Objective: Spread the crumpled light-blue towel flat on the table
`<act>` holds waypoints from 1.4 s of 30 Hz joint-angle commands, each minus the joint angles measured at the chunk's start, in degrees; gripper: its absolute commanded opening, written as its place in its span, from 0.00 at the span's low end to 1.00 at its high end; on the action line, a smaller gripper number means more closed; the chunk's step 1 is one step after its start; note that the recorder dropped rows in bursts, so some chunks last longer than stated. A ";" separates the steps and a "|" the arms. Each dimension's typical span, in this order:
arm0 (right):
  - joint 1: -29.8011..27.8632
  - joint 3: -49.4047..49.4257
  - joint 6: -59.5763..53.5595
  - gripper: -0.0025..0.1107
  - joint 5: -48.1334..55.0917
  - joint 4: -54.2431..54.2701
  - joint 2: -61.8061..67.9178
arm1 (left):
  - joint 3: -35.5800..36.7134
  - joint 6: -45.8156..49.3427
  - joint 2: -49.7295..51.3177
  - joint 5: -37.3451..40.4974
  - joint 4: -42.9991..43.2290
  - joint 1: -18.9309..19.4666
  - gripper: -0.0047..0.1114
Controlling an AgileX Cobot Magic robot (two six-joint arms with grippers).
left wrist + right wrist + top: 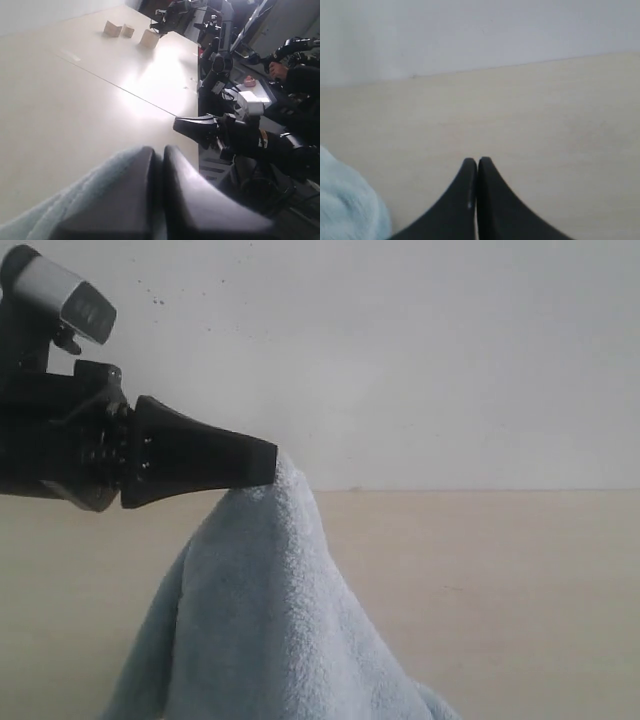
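The light-blue towel hangs in a tall peak above the table. My left gripper is shut on its top fold and holds it up. Fluffy cloth bulges beside the closed left fingers in the left wrist view, where the towel trails away below. My right gripper is shut with nothing in it, well above bare table, and a bit of towel lies off to one side. The right gripper also shows in the left wrist view, near the table's edge.
Three small wooden blocks stand at the far end of the table. Beyond the table's edge are dark stands, cables and equipment. A white wall rises behind the table.
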 commanded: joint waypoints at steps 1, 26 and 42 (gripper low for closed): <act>0.03 -0.06 14.32 0.02 -9.53 22.84 -0.28 | -0.31 4.15 -1.75 0.68 0.22 -0.17 0.07; 0.03 -32.37 -53.86 0.02 9.62 55.99 57.90 | 2.45 6.35 -4.16 -0.02 7.07 -0.17 0.07; 0.03 -40.47 -47.72 0.03 47.31 36.87 100.96 | 3.43 6.35 -4.16 -3.08 6.22 -0.17 0.07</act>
